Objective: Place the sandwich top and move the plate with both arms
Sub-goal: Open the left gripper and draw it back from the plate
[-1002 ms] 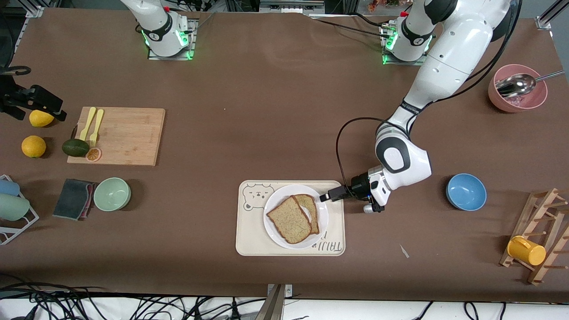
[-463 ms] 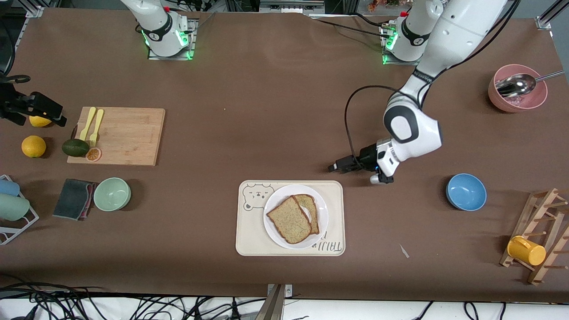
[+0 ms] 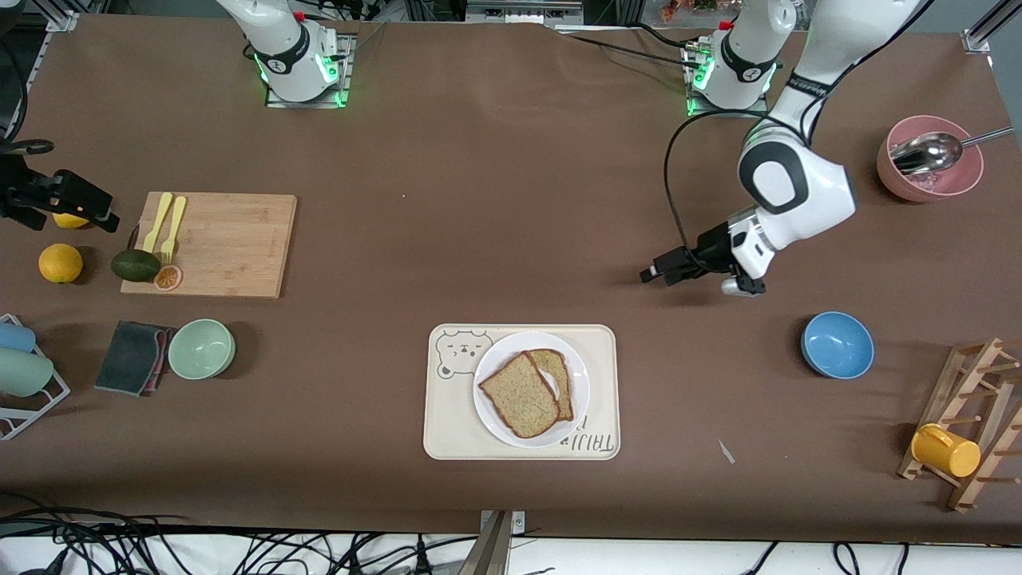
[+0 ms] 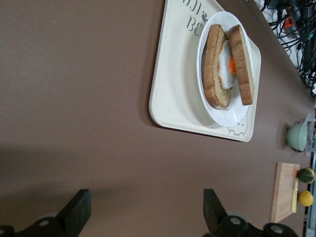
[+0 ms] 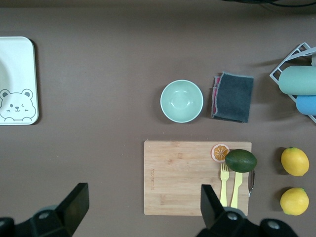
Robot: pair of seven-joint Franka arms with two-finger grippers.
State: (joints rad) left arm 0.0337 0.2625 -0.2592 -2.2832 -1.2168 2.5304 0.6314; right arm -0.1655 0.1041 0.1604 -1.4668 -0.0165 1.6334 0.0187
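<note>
The sandwich top lies askew on the slice with the fried egg, on the white plate. The plate sits on the cream bear-print tray. In the left wrist view the sandwich top leans over the egg on the plate. My left gripper is open and empty over bare table, between the tray and the left arm's base; its jaws stand wide apart. My right gripper waits open and empty high above the table near the cutting board; its jaws are wide apart too.
A blue bowl, a pink bowl with a ladle and a wooden mug rack stand at the left arm's end. A cutting board, green bowl, cloth, lemons and avocado lie at the right arm's end.
My left gripper has drawn back from the tray's edge, rising toward the left arm's base and end of the table. The sandwich and plate have not moved. The right gripper barely shifted.
</note>
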